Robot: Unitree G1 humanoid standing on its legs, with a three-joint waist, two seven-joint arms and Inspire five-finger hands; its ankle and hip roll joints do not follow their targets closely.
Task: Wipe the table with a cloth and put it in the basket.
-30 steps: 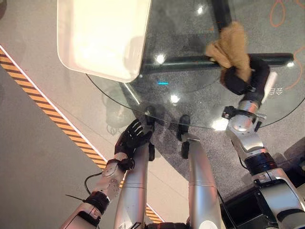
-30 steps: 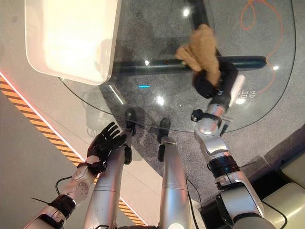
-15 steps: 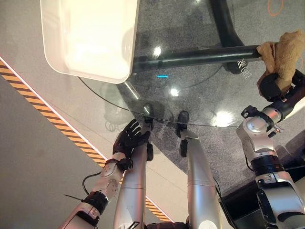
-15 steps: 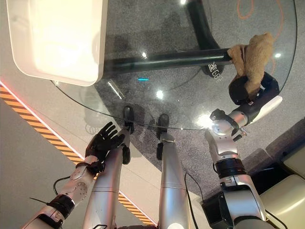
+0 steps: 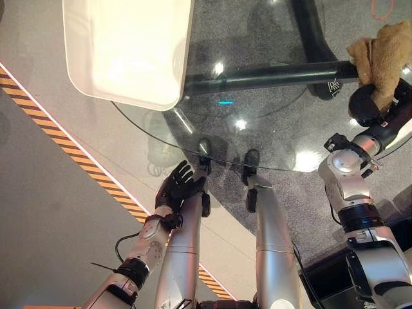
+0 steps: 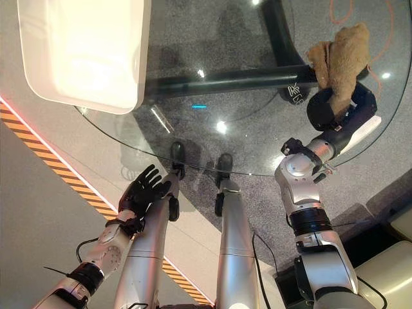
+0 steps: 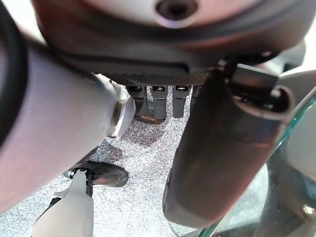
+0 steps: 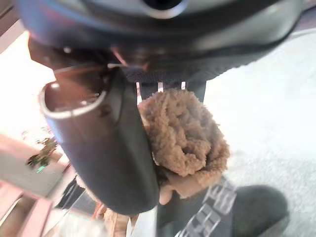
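Cloth, a crumpled tan fleece cloth (image 6: pixel 340 59), sits clenched in the right hand (image 6: pixel 329 108) over the round glass table's (image 6: pixel 257 151) far right edge. White rectangular basket (image 6: pixel 84 55) stands far left. Left hand (image 6: pixel 143 192) hangs near, fingers spread.

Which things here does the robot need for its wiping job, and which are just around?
For the job:
brown cloth, gripped in the right hand
glass table

Just around:
white basket
left hand, idle below the table's edge
striped floor tape

round glass table (image 5: pixel 270 138) | white basket (image 5: pixel 129 51) on its far-left edge
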